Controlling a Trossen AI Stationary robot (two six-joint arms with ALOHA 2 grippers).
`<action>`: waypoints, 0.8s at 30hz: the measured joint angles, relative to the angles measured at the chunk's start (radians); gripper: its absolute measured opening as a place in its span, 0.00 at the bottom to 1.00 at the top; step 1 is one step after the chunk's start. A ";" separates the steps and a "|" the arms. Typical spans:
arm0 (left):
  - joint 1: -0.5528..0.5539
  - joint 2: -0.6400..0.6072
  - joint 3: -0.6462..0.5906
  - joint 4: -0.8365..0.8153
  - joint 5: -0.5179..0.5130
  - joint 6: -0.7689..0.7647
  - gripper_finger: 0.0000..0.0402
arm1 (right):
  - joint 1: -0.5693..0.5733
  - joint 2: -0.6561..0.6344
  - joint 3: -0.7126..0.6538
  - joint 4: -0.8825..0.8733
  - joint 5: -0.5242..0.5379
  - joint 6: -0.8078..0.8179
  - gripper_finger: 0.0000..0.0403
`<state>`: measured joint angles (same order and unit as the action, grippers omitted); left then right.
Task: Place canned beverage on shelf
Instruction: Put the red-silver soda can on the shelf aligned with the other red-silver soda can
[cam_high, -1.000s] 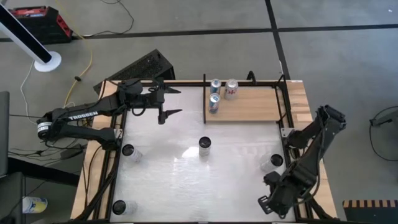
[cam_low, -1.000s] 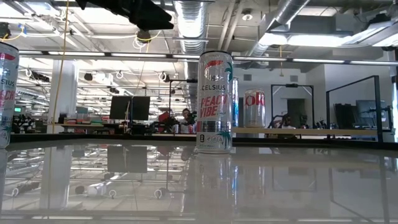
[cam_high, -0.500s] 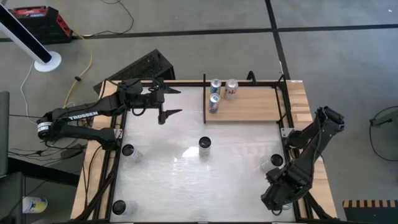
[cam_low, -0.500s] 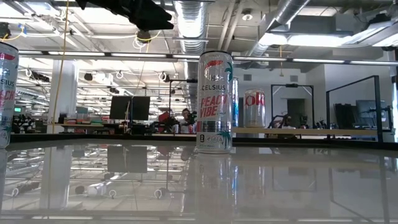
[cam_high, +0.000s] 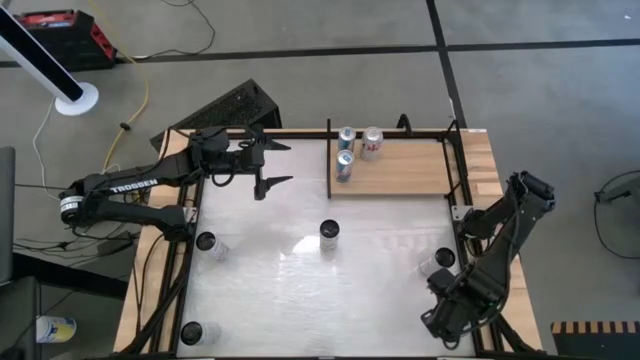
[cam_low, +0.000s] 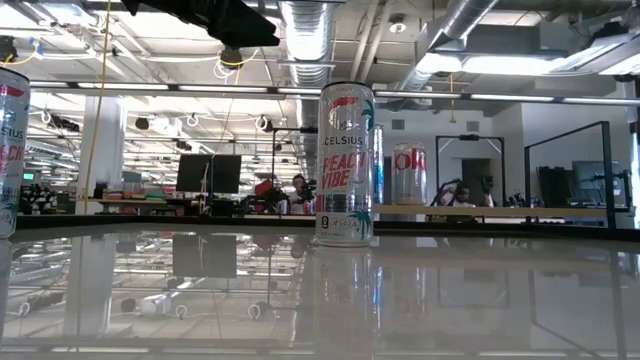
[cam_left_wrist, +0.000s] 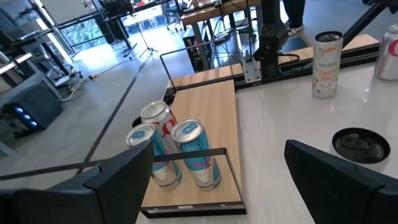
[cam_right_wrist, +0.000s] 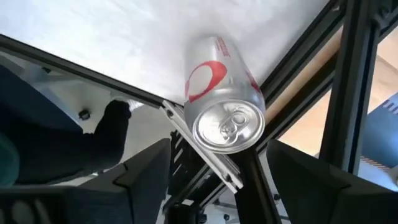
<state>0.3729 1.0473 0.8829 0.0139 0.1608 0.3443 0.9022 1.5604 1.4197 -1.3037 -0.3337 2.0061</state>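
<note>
Silver-and-red can (cam_right_wrist: 222, 93) stands just ahead of my right gripper (cam_right_wrist: 208, 180), between its spread fingers and untouched (at the table's near right corner (cam_high: 437, 262)). Well beyond it I see the shelf (cam_high: 400, 165) with three cans (cam_left_wrist: 174, 149) at its left end, ahead of my left gripper (cam_high: 270, 165), fingers spread, holding nothing.
</note>
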 joint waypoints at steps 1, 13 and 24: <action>0.000 0.000 0.000 0.000 0.000 0.000 0.86 | 0.004 0.000 0.000 -0.001 0.001 0.004 0.72; 0.000 0.000 0.000 0.000 0.003 -0.001 0.86 | 0.054 -0.001 -0.042 0.051 -0.004 0.073 0.72; 0.000 0.000 0.000 -0.001 0.022 -0.008 0.86 | 0.064 -0.001 -0.150 0.169 -0.086 0.052 0.72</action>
<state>0.3725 1.0473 0.8829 0.0128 0.1826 0.3367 0.9666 1.5597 1.2699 -1.1351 -0.4199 2.0579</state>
